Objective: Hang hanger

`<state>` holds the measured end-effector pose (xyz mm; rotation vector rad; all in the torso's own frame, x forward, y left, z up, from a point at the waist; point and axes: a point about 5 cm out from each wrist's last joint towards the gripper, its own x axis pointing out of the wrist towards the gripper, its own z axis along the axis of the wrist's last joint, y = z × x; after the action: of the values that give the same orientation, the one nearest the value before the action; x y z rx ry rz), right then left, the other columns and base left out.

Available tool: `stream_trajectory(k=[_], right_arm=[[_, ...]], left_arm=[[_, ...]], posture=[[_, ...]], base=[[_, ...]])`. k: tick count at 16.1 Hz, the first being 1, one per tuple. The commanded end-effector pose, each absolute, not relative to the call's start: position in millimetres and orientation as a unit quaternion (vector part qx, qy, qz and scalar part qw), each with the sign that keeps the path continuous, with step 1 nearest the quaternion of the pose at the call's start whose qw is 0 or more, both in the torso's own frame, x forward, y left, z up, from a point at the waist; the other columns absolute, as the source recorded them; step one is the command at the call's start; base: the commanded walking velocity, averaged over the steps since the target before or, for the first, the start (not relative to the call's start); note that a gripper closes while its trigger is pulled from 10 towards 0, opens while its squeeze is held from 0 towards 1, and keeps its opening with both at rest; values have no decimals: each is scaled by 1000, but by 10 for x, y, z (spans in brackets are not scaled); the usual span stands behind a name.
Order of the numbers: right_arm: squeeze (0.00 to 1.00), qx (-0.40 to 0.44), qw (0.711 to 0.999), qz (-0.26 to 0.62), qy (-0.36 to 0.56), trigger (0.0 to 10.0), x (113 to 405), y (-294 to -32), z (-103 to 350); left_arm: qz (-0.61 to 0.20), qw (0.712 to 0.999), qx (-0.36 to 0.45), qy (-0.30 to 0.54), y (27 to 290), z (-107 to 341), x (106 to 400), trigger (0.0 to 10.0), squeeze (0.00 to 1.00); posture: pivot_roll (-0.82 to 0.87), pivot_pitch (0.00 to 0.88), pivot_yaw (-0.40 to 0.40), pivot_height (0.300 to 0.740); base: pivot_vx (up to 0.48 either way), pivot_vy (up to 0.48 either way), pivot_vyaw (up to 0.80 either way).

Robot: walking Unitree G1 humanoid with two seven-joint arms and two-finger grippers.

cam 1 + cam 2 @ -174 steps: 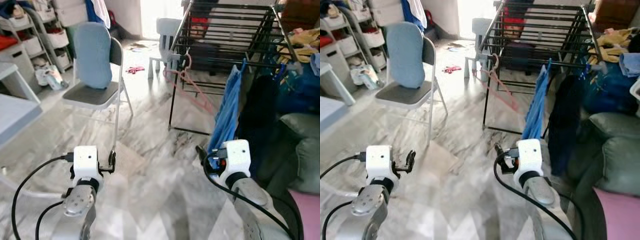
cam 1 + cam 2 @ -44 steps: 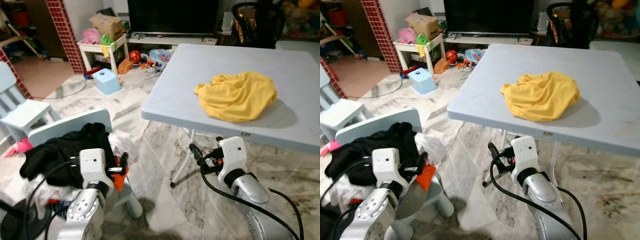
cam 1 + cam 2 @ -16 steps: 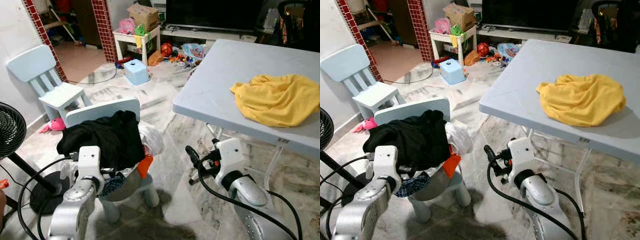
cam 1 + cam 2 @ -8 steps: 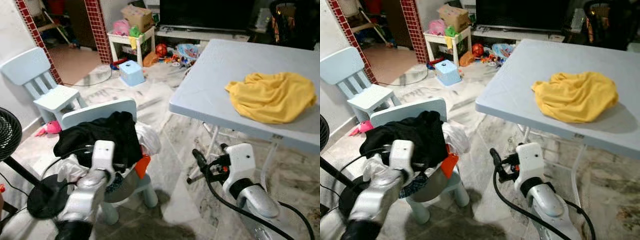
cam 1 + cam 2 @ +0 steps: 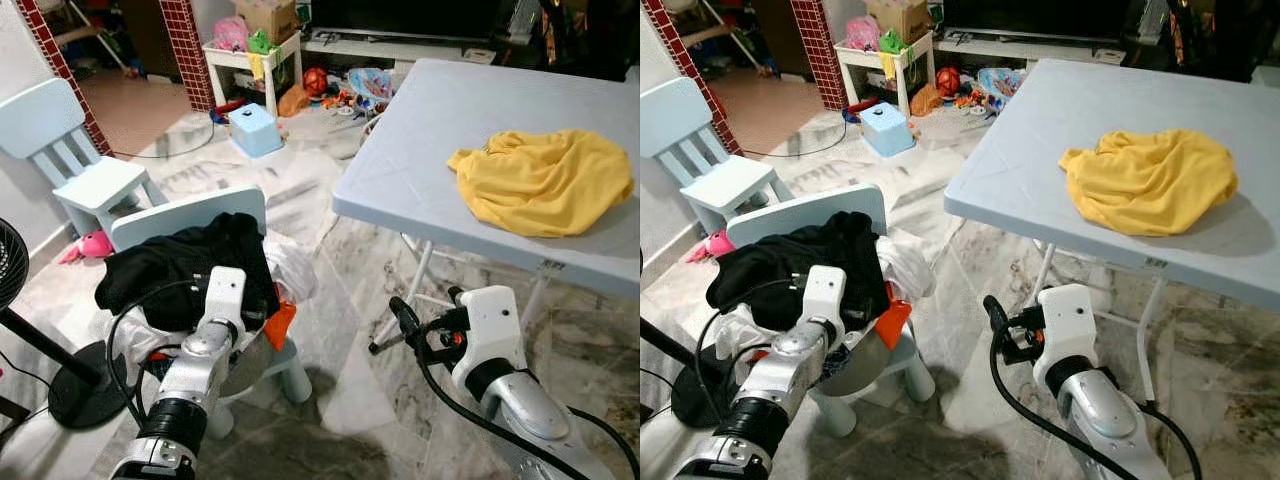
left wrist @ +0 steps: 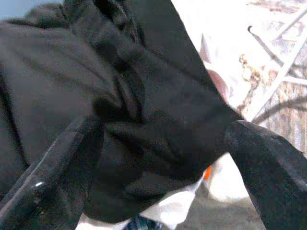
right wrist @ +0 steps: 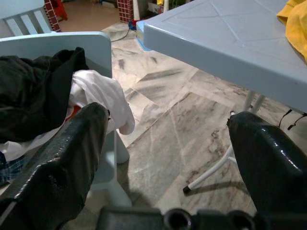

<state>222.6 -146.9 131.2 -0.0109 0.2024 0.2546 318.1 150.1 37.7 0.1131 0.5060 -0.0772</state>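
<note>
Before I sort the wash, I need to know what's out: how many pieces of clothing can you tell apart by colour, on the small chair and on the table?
Black: 1, black garment on the small chair
White: 1, white cloth on the same chair
Yellow: 1, yellow garment on the table
Blue plaid: 1, plaid piece on the small chair
Orange: 1, orange piece on the small chair
Total: 5

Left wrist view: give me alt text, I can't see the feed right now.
The left gripper, open, closes in on a black garment with its two black fingers spread on either side of a fold of the cloth. White fabric and a bit of orange show beneath the garment, with marble floor beyond.
</note>
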Motion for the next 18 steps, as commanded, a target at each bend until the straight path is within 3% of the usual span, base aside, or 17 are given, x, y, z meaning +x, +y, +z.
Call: stream_trajectory(k=[1,3,6,9,15,18], right_arm=[[0,-3,987,128,98,10000,2201,-1466,1355],[0,-4,987,126,96,10000,2219,-1470,1371],[0,3,990,117,73,10000,2286,-1498,1427],[0,41,994,97,32,10000,2431,-1472,1497],[0,52,994,95,8,10000,2572,-1448,1481],[0,59,994,92,12,10000,2598,-1466,1439]], left_arm=[[-52,963,72,253,1481,347,3189,10000,0],[-70,965,92,234,1438,381,3220,10000,0],[-31,989,94,107,1534,699,3197,10000,0],[18,992,120,-45,1699,1082,2744,10000,0],[40,985,135,-99,1787,1242,2315,10000,0],[17,995,66,-73,1707,1216,2336,10000,0]], posture=[[-207,106,40,740],[-203,97,42,740],[-163,65,43,740],[-104,35,31,740],[-33,0,2,740],[-36,0,4,740]], base=[[0,0,0],[0,0,0],[0,0,0],[0,0,0],[0,0,0],[0,0,0]])
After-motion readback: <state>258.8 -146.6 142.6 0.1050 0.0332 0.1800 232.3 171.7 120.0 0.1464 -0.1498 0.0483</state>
